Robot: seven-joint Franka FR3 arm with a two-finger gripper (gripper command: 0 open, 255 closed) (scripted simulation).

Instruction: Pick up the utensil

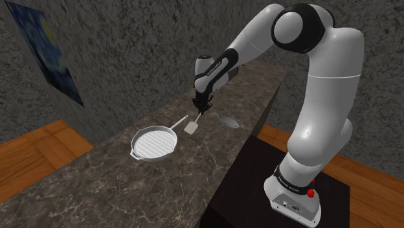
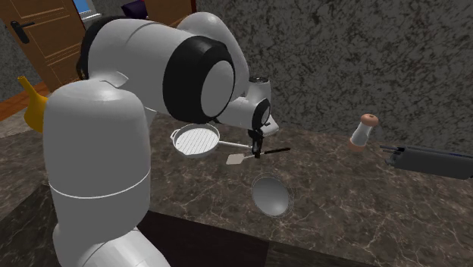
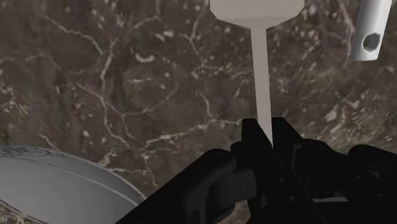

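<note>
The black gripper (image 1: 201, 111) (image 2: 257, 152) (image 3: 267, 132) points down at a dark marble-patterned counter (image 1: 123, 188), and its two fingers are closed narrowly on the thin pale neck of a spatula (image 1: 191, 127) (image 2: 236, 159) (image 3: 263, 70), clasping it from both sides in the wrist view. The spatula's flat white blade sticks out beyond the fingers toward a pale ridged grill pan (image 1: 154, 144) (image 2: 195, 139), and in the second exterior view a dark handle runs out the other way. Whether the spatula rests on the counter or sits just above it cannot be told. The pan's long handle (image 3: 372, 32) ends just beside the spatula's blade, apart from it. A round grey disc (image 1: 228, 120) (image 2: 271, 195) lies flat on the counter near the gripper, on the side away from the pan. Farther along the counter in the second exterior view stands a small mill with a brown top (image 2: 363, 130), well apart from the spatula. The white arm rises from its stand (image 1: 299, 202) beside the counter. A blue and yellow painting (image 1: 48, 52) hangs on the grey speckled wall.
</note>
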